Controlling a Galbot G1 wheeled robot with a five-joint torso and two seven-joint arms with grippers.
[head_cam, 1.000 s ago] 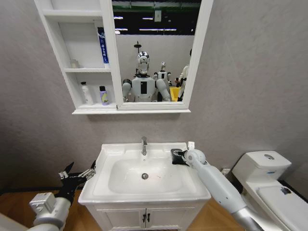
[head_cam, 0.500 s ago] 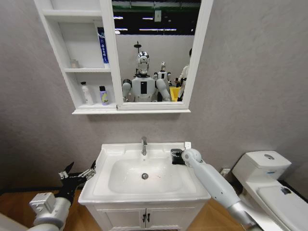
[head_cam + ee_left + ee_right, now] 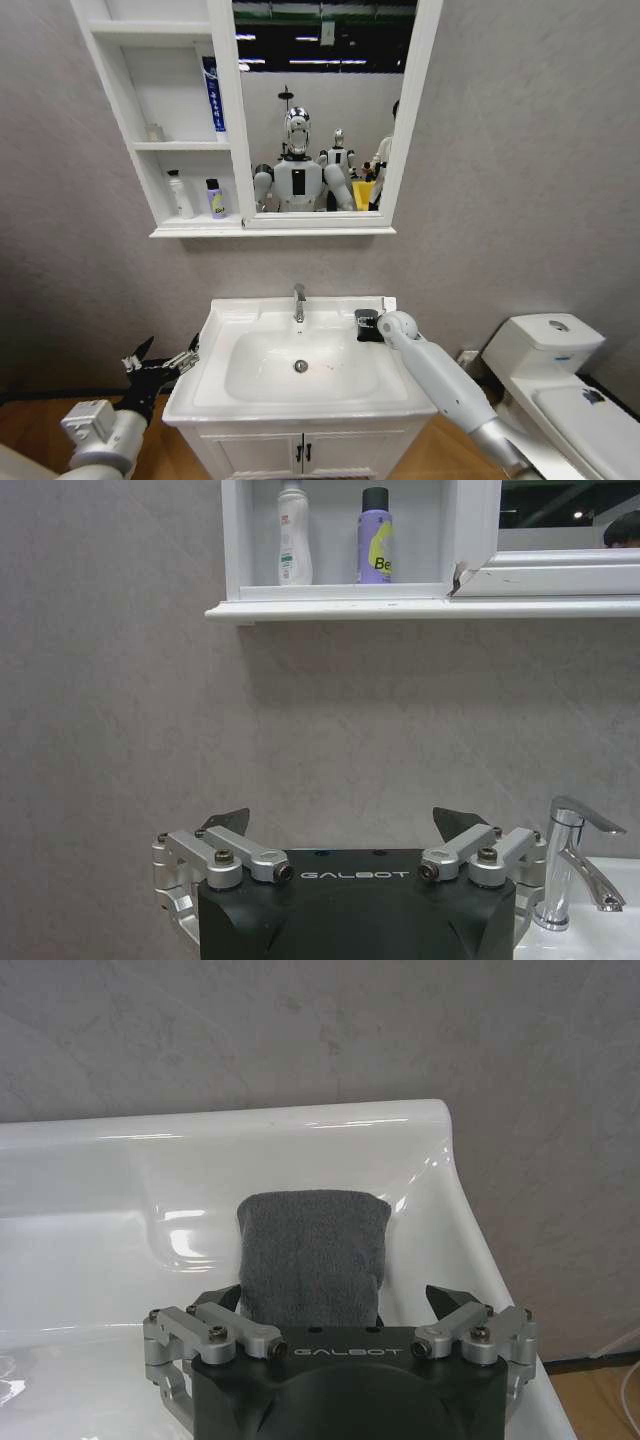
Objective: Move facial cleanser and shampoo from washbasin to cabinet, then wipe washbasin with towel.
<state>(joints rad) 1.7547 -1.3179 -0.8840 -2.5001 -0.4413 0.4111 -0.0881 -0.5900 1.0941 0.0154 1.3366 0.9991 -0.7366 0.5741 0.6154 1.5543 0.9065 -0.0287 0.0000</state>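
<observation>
The cabinet [image 3: 170,120] hangs on the wall above with two bottles already on its lowest shelf, a white one [image 3: 179,194] and a purple one [image 3: 215,198], so I judge the moving part of the job done and the wiping part in hand. Below it the washbasin [image 3: 300,395] stands with its tap [image 3: 299,302] at the back rim and nothing left on its ledges but the towel [image 3: 314,1256]. That towel lies folded on the basin's back right corner, just beside the bowl, and my right end effector [image 3: 336,1305] is down over it with its fingers spread wide to either side of the cloth, not yet closed on it. My left end effector [image 3: 342,830] is parked well above the rim, off the basin's left edge, open and empty, facing the wall. The next move, as I judge it, calls for closing the right fingers squarely on the fold so the cloth comes up as one piece, then dragging it across the ledge and into the bowl without catching the tap.
</observation>
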